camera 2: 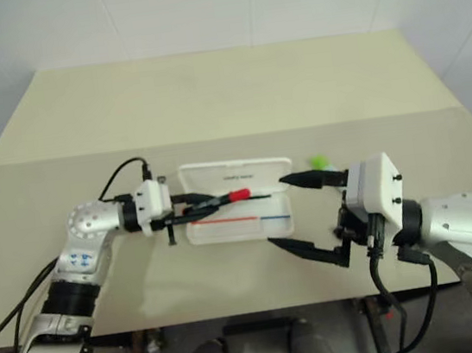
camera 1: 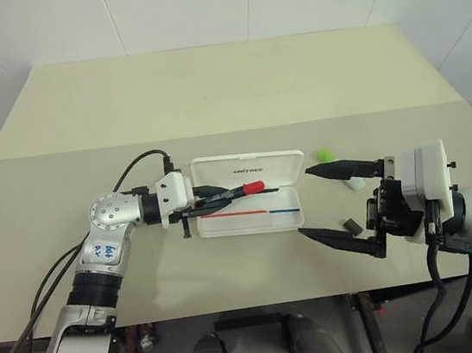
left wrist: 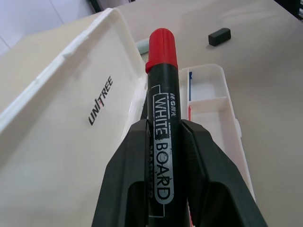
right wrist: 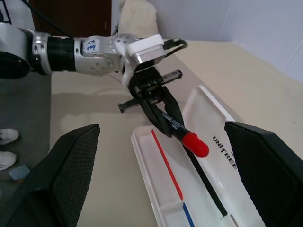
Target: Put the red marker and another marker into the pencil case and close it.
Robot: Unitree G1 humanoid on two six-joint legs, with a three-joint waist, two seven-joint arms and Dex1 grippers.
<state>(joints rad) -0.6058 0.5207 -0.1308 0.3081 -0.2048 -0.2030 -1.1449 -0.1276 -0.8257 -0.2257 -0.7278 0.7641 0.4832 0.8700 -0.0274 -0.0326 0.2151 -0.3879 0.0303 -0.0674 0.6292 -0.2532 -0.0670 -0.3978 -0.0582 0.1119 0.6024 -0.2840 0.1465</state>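
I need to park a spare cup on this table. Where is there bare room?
The far half of the table behind the pencil case is bare. It is crowded between the case and the right gripper, around another marker.

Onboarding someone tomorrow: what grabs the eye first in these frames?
The red marker, pinched in the left gripper and hanging over the open pencil case at mid-table. Next, the right gripper, jaws spread wide just right of the case, with the lime-capped marker on the table behind its far finger.
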